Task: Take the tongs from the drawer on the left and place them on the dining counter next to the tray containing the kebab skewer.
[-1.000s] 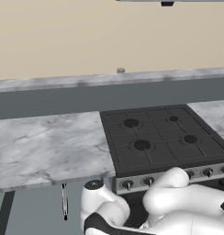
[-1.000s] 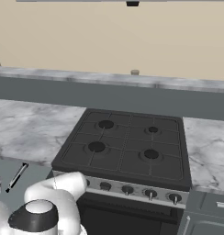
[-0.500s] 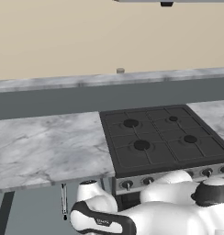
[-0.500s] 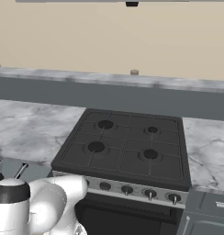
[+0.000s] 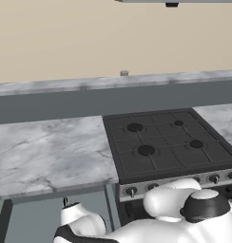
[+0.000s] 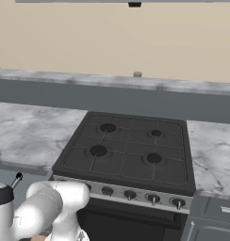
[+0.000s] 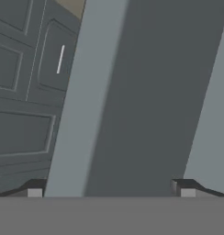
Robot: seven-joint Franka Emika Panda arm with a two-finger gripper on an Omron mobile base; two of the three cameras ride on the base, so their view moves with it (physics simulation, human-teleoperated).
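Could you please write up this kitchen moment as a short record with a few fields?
drawer: pulled open below the marbled counter, left of the stove
tongs: lying in the drawer, dark tip showing past the arm
tool: open, holding nothing, over the drawer's grey inside
stove: four burners, nothing on them

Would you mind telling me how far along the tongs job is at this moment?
Done: the drawer stands open. In hand: nothing. The tool is open and empty over the drawer's grey interior. The tongs are in the drawer. Left: grasp them, lift them out and carry them to the dining counter beside the tray.
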